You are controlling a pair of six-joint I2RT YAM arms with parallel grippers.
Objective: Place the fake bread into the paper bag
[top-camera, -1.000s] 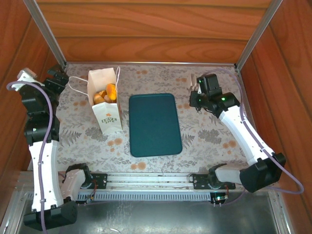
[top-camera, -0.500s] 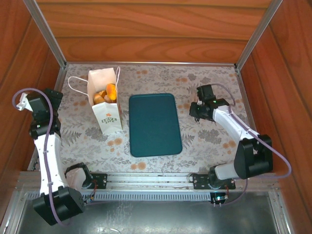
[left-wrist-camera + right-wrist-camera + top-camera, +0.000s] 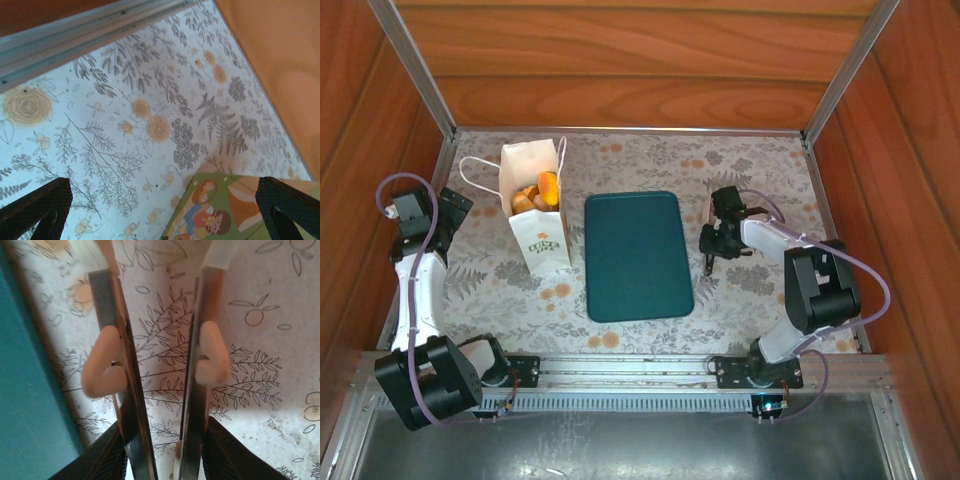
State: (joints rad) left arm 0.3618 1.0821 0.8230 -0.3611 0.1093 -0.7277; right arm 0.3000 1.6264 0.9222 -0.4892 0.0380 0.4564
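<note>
Overhead view: even, bright, diffuse light; soft faint shadows; sharp. Wrist views: cool bluish cast on tablecloth (image 3: pixel 125 125); right gripper's fingers (image 3: pixel 105 365) blurred.

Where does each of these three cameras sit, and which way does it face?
Top: above and behind the arms, looking down at the tablecloth, bag and tray; both arms show.
Left wrist: high above the table's left edge, looking across the tablecloth to a rail and a colourful printed corner, probably the bag; left gripper wide open.
Right wrist: close above the tablecloth, facing down beside the tray; right gripper holding metal tongs.
Shared: top and right wrist both show the tray.
</note>
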